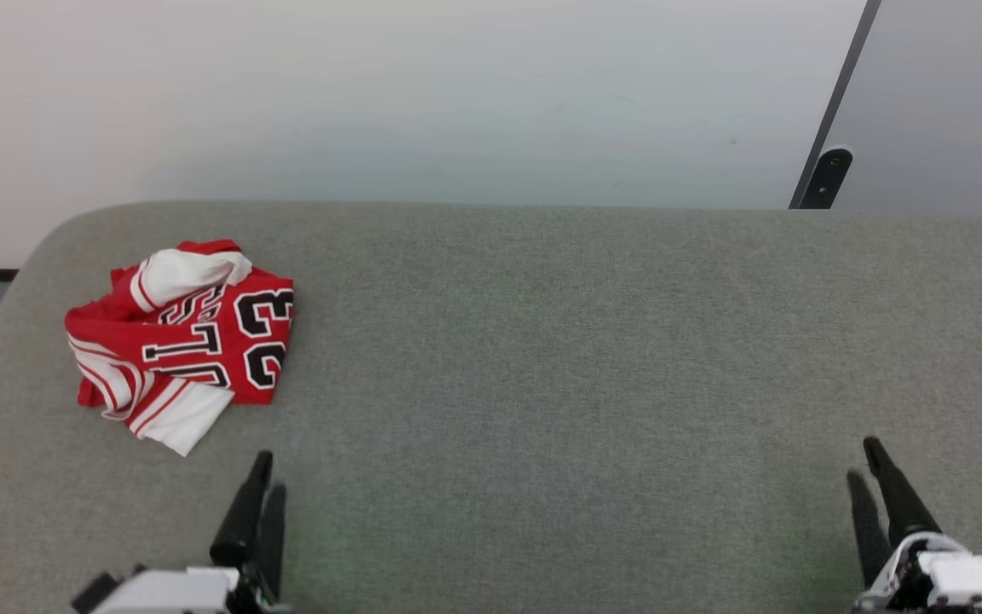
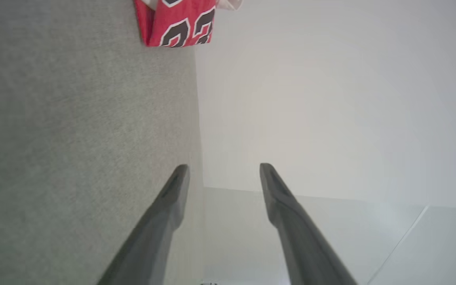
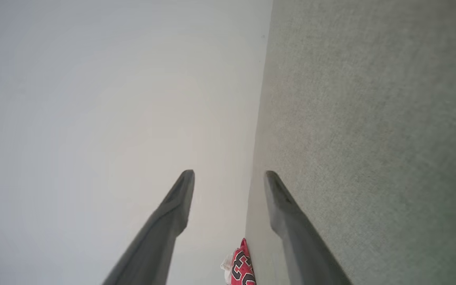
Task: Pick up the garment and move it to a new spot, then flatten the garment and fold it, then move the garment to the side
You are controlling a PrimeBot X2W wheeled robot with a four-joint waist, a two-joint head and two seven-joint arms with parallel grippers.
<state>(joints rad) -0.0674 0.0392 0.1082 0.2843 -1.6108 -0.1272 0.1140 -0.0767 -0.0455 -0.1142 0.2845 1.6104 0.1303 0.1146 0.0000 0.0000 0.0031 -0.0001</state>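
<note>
The garment [image 1: 188, 339] is a red jersey with white sleeves, striped trim and black "23" lettering, lying crumpled at the far left of the grey fabric table [image 1: 542, 341]. A corner of the garment [image 2: 180, 23] reaches the top of the left wrist view, and a bit of the garment [image 3: 240, 267] peeks between the fingers at the bottom of the right wrist view. My left gripper [image 1: 268, 476] hovers just in front of the garment, open and empty. My right gripper [image 1: 864, 460] sits at the lower right, far from it, open and empty too.
A pale wall [image 1: 457, 94] rises behind the table's far edge. A dark bracket [image 1: 823, 177] and a grey panel stand at the back right. The table's left corner is rounded, with floor beyond it at the far left.
</note>
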